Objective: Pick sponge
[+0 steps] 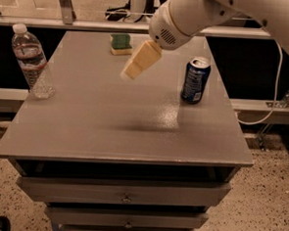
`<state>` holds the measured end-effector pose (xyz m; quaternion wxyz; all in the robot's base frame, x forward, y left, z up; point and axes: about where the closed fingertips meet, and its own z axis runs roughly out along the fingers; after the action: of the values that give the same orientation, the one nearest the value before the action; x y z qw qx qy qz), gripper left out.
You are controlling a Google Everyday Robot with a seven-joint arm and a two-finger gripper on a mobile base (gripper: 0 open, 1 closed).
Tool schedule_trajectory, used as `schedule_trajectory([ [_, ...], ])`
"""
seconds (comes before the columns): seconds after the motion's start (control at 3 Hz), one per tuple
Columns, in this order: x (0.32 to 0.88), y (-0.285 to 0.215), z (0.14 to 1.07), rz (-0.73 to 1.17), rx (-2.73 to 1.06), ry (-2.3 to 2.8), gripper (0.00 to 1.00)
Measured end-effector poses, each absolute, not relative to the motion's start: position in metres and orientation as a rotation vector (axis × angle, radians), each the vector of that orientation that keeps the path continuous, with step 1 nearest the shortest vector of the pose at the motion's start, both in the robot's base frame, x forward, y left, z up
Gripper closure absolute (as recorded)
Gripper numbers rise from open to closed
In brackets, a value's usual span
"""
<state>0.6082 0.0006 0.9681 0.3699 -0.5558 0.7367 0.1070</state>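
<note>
The sponge (121, 43), a small block with a dark green top over pale yellow foam, lies at the far edge of the grey table top, a little left of centre. My gripper (127, 73), with cream-yellow fingers on a white arm, hangs in the air above the table, just in front of and slightly right of the sponge. It holds nothing that I can see and does not touch the sponge.
A blue soda can (195, 79) stands upright to the right of the gripper. A clear water bottle (33, 61) stands at the left edge. The grey table (133, 136) has drawers below. A white cable hangs at the right.
</note>
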Motion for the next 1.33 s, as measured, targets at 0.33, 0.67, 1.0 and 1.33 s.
schedule_trajectory([
  [0.33,0.688,0.021,0.936,0.290,-1.258,1.911,0.00],
  [0.67,0.744,0.031,0.911,0.310,-1.126,1.939,0.00],
  [1.0,0.778,0.039,0.894,0.343,-1.035,1.958,0.00],
  [1.33,0.808,0.045,0.880,0.383,-0.968,1.962,0.00],
])
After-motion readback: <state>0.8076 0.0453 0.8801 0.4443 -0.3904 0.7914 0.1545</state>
